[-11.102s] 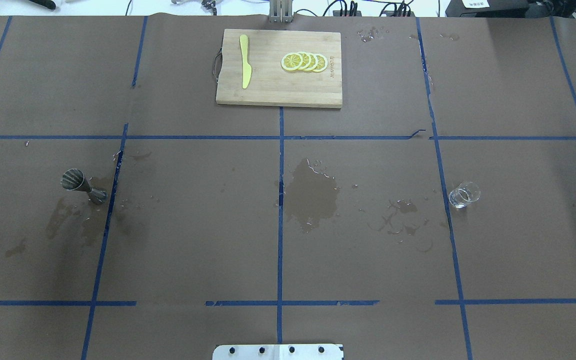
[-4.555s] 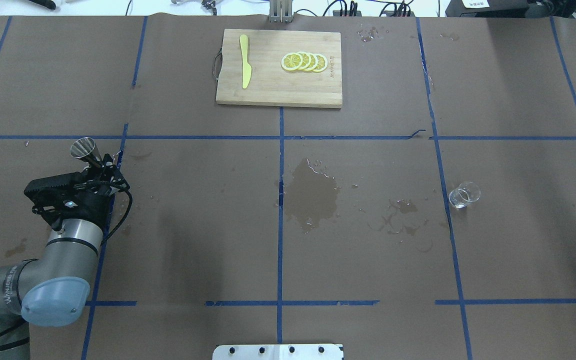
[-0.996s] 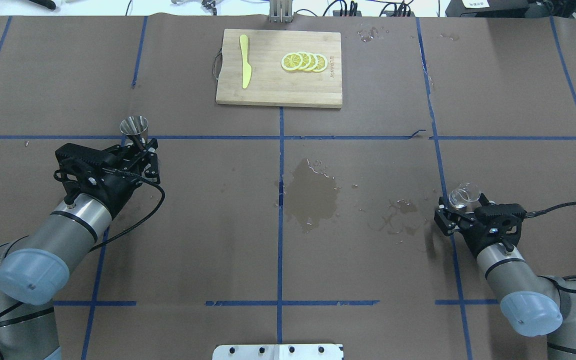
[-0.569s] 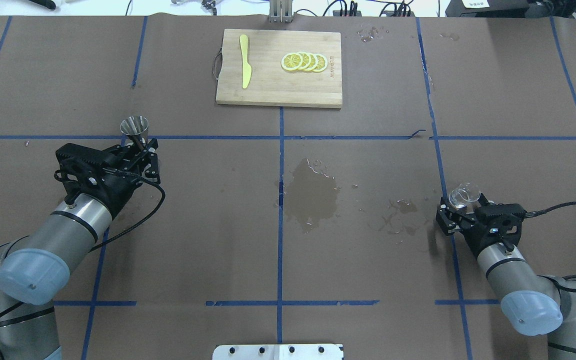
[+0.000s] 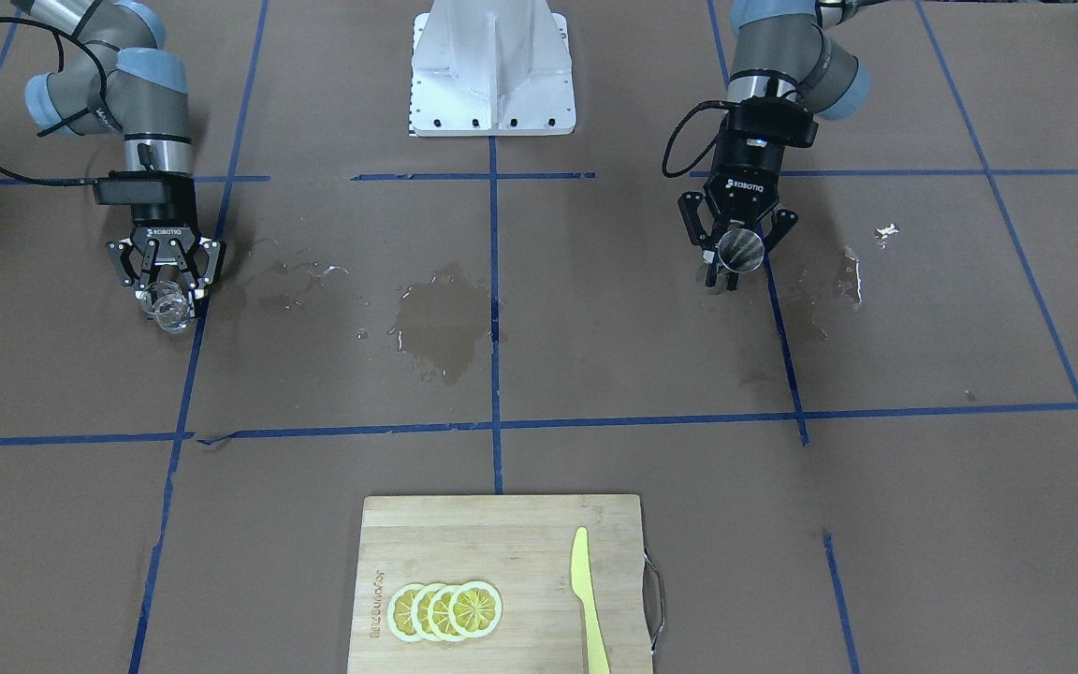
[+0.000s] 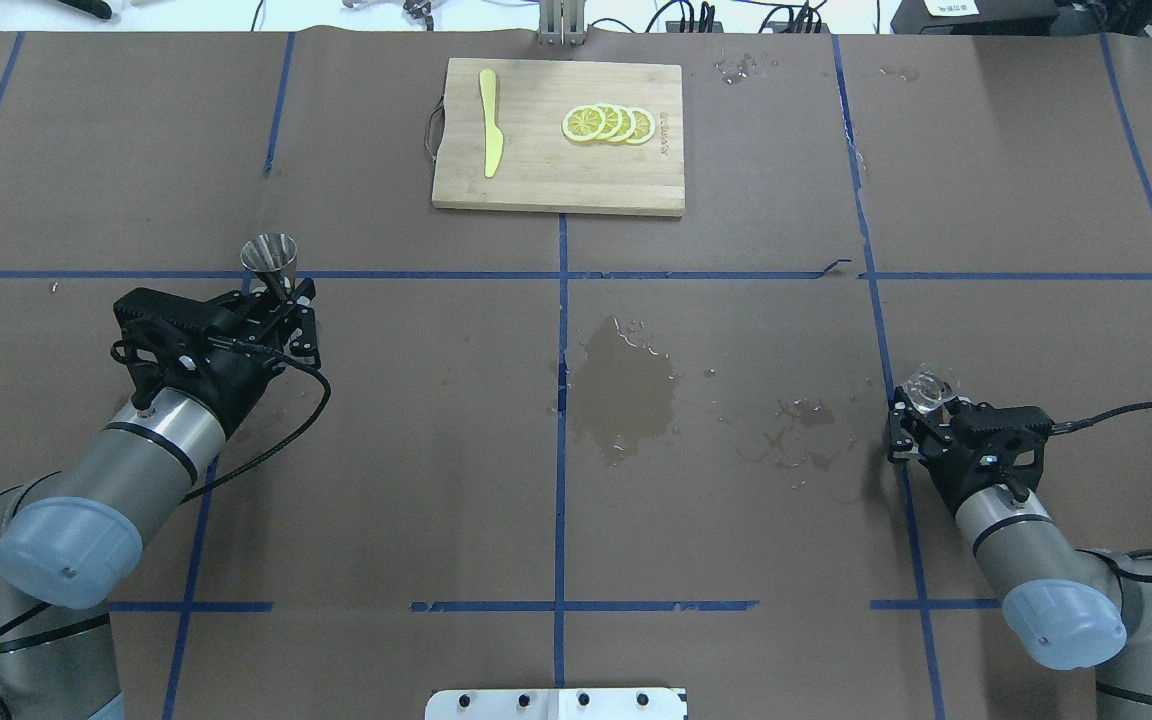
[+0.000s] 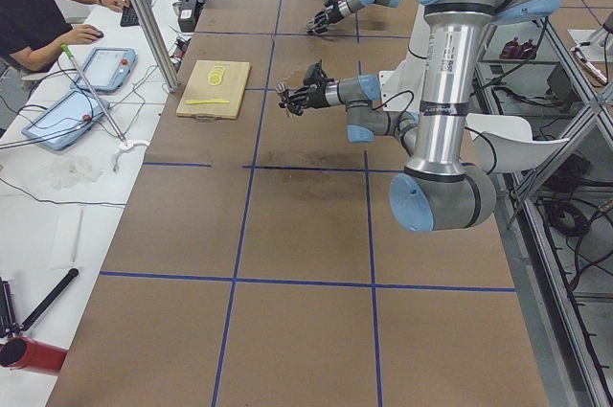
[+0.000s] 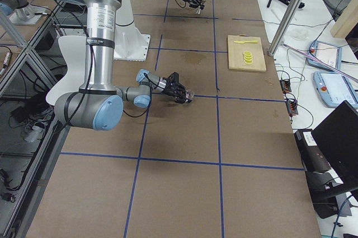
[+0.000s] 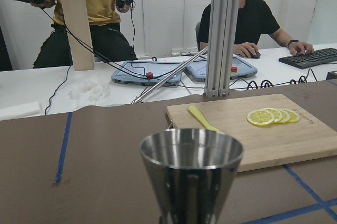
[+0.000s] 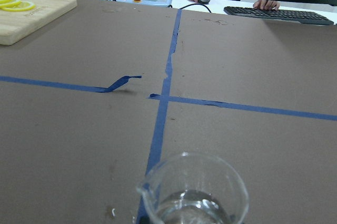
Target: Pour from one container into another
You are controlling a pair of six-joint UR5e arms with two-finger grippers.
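A steel cone-shaped jigger stands upright above the table at the left, and my left gripper is shut on its narrow waist. Its open mouth is at the lower centre of the left wrist view. In the front-facing view the jigger shows between the left gripper's fingers. A small clear glass beaker with some water in it sits on the right blue tape line. My right gripper is closing around it. The right wrist view has the beaker at the bottom centre, and it shows again in the front-facing view.
A wooden cutting board at the far middle carries a yellow knife and lemon slices. A wet patch and smaller splashes lie between the two arms. Operators sit beyond the far edge.
The right gripper's fingers are drawing in around the glass beaker, which shifted slightly. The left arm has picked up the jigger and is now still.
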